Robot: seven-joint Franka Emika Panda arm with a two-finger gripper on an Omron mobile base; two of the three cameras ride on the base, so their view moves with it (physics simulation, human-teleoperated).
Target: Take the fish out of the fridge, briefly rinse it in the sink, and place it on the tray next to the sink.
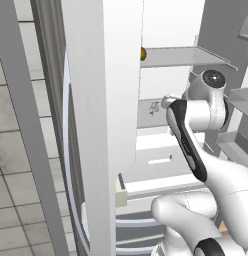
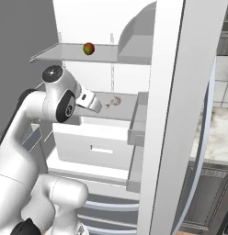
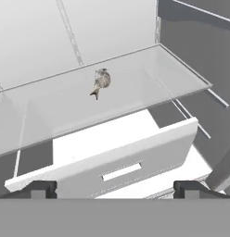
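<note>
Gripper [image 3: 114, 187] wide, holding nothing; fish [image 3: 101, 82] lies ahead on the fridge shelf [image 3: 149, 78] — about twelve o'clock, well apart; long axis seemingly one-to-seven.

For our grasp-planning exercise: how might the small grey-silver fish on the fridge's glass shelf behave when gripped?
The small grey-silver fish looks slim and tapered, so it may slip from the fingers. It looks light for its size, and lying flat on the smooth clear glass shelf, it would probably slide rather than roll if nudged.
</note>
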